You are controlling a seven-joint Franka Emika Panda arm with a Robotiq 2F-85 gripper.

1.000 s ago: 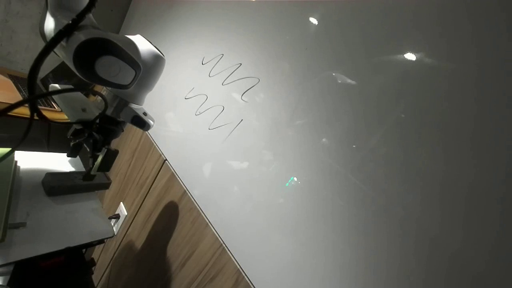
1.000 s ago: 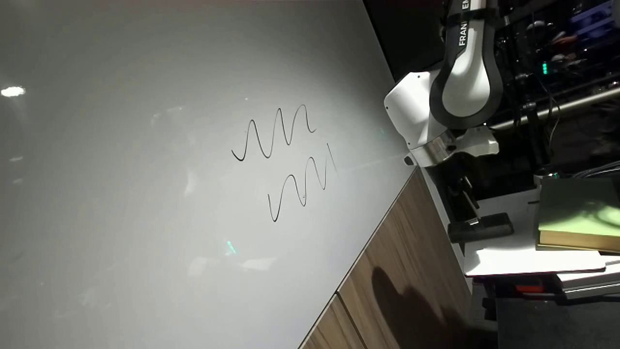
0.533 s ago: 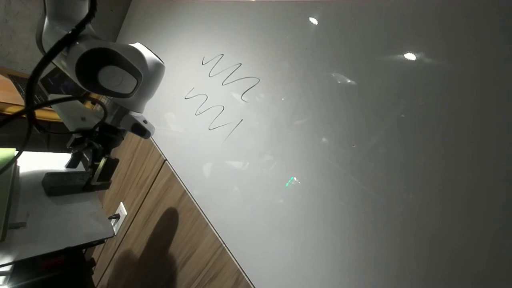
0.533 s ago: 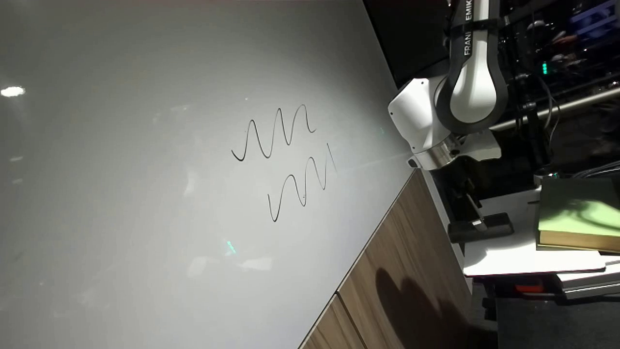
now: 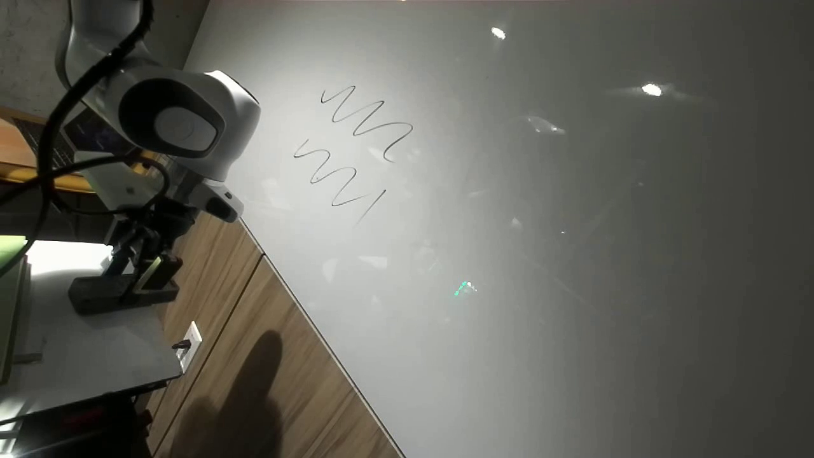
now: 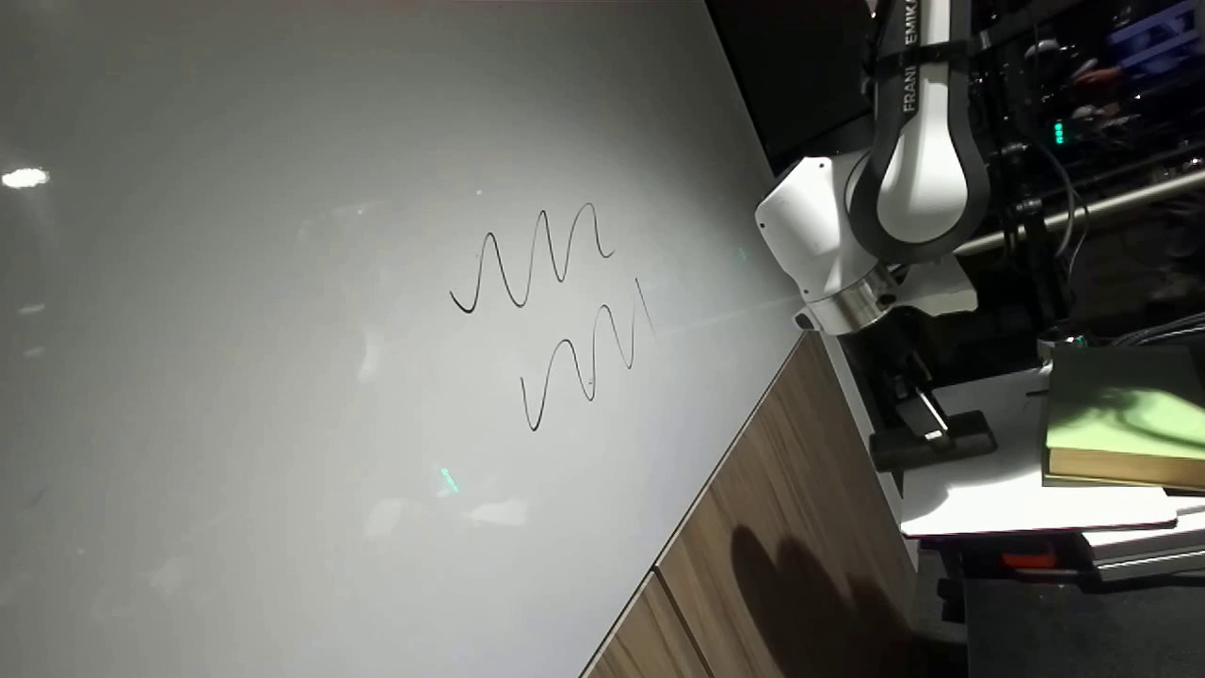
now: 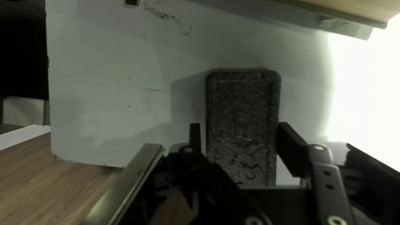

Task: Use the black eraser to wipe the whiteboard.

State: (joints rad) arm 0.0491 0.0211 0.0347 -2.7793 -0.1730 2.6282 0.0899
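Observation:
The black eraser (image 7: 243, 100) lies flat on a small pale table, its grey felt-like face with thin dark marks toward the wrist camera. My gripper (image 7: 239, 134) straddles it with partly closed jaws. In the wrist view the right finger (image 7: 292, 147) meets the eraser's edge, while a narrow strip of light separates the left finger (image 7: 195, 137) from it. Both exterior views show the gripper (image 5: 132, 280) down at the eraser (image 5: 95, 296). The whiteboard (image 6: 282, 395) fills most of both exterior views and bears two dark zigzag scribbles (image 6: 532, 264).
A green book (image 6: 1120, 414) rests on the table (image 5: 95, 350) beside the eraser. Wood panelling (image 5: 254, 369) with a power outlet (image 5: 192, 346) runs below the whiteboard. A laptop (image 5: 95, 137) sits behind the arm, and a thick black cable (image 5: 76, 89) hangs along it.
My gripper came down to the eraser, then its jaws drew in around the sides. In an exterior view the eraser has shifted very slightly. The scribbles look the same.

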